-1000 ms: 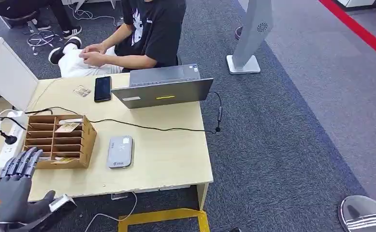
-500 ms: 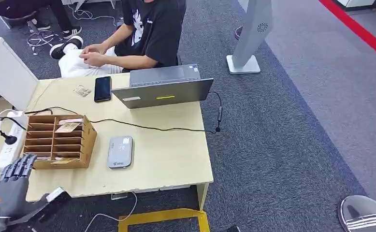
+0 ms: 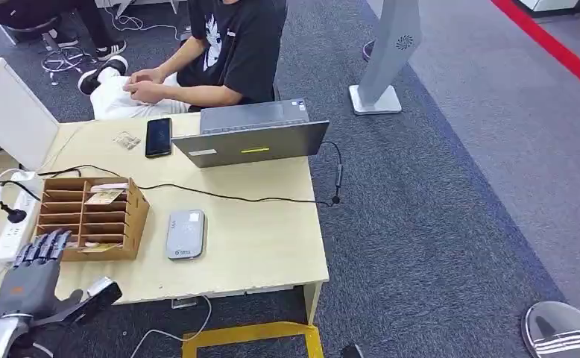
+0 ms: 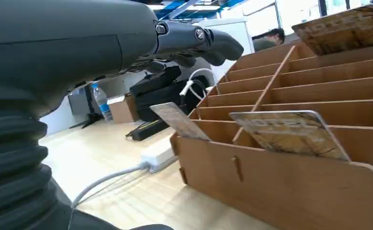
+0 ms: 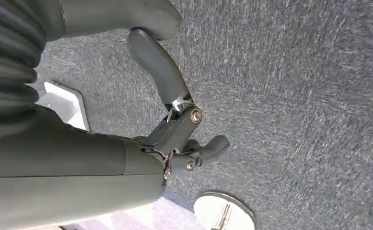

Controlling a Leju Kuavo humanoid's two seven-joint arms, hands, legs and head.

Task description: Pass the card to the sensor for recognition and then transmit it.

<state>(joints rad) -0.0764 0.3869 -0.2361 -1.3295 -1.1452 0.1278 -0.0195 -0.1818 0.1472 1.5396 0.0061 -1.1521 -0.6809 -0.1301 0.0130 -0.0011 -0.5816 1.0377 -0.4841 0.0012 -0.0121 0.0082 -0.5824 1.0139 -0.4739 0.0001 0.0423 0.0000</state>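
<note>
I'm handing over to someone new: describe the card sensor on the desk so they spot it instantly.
On the light wooden desk, look just right of the brown wooden card rack near the front edge. The sensor is a flat grey pad with rounded corners, lying alone. Unlike the black phone and the grey laptop farther back, it is small, pale and featureless apart from small markings.

A pale wooden table (image 3: 257, 246) carries a divided wooden rack (image 3: 89, 216), grey sensor (image 3: 186, 234), laptop (image 3: 251, 134), phone (image 3: 159, 137) and power strip (image 3: 15, 220).

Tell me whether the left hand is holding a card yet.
No, it is empty. The left hand hovers open beside the wooden rack, fingers apart; the cards sit in their slots.
</note>
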